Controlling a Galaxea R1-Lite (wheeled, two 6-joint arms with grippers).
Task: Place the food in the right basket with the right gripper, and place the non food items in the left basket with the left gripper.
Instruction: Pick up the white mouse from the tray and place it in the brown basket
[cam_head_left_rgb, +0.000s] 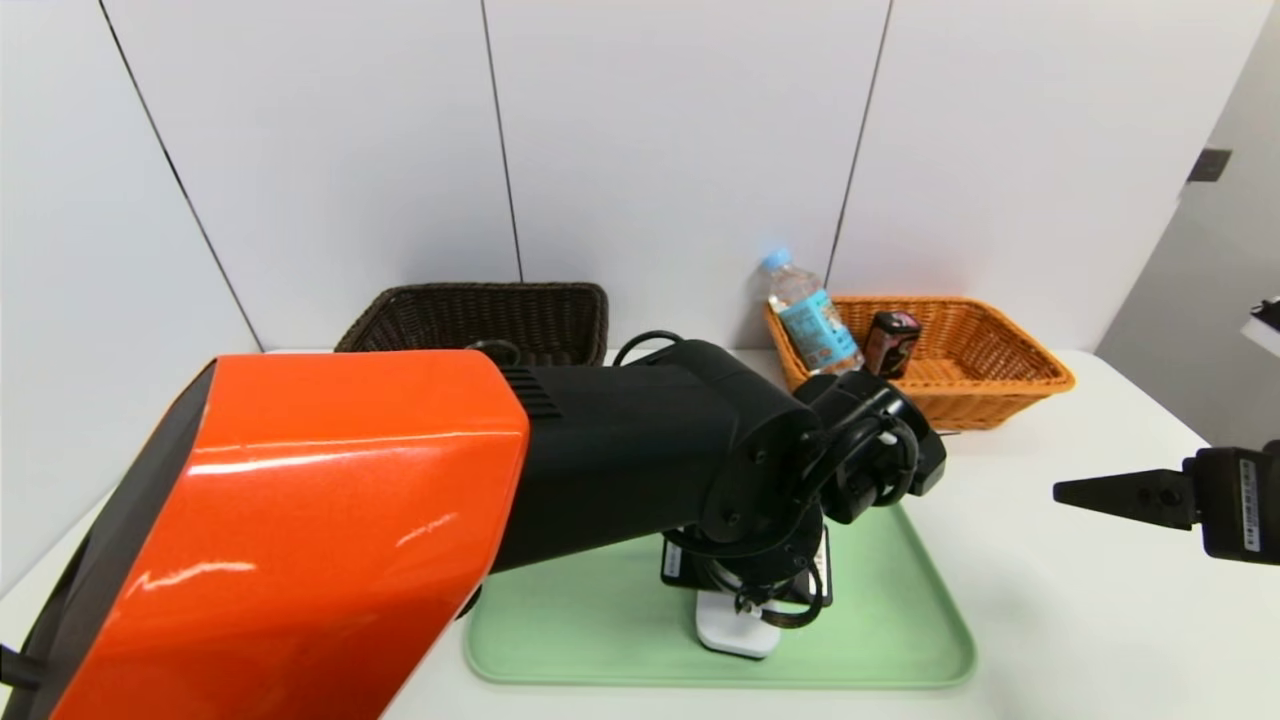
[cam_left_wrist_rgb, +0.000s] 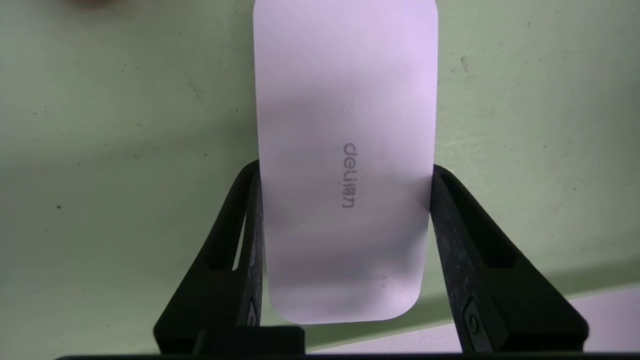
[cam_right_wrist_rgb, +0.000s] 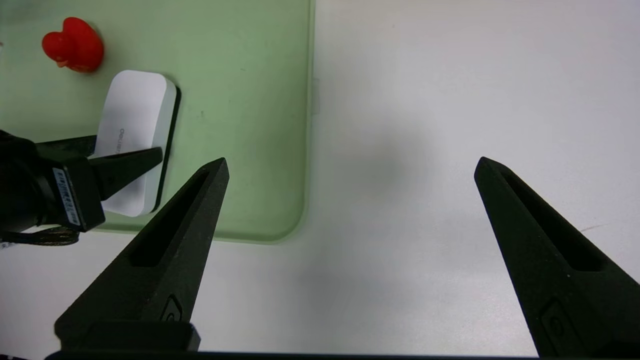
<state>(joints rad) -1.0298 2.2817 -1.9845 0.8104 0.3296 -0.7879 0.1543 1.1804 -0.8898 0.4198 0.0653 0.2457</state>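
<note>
- Left gripper (cam_left_wrist_rgb: 345, 175): pinching white box (cam_left_wrist_rgb: 345, 150) by its long edges, on tray (cam_left_wrist_rgb: 100, 125), near the front rim.
- Right gripper (cam_right_wrist_rgb: 350, 167): hovering wide open, off the tray's right edge, over table (cam_right_wrist_rgb: 450, 100).

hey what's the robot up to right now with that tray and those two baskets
It is sorting items off a green tray. The left gripper is down on the tray with its fingers against both sides of a white Deli device, a non-food item meant for the dark basket. The right gripper hangs open over bare table beside the tray. The orange basket already holds a water bottle and a dark can. A small red item remains on the tray.
</note>
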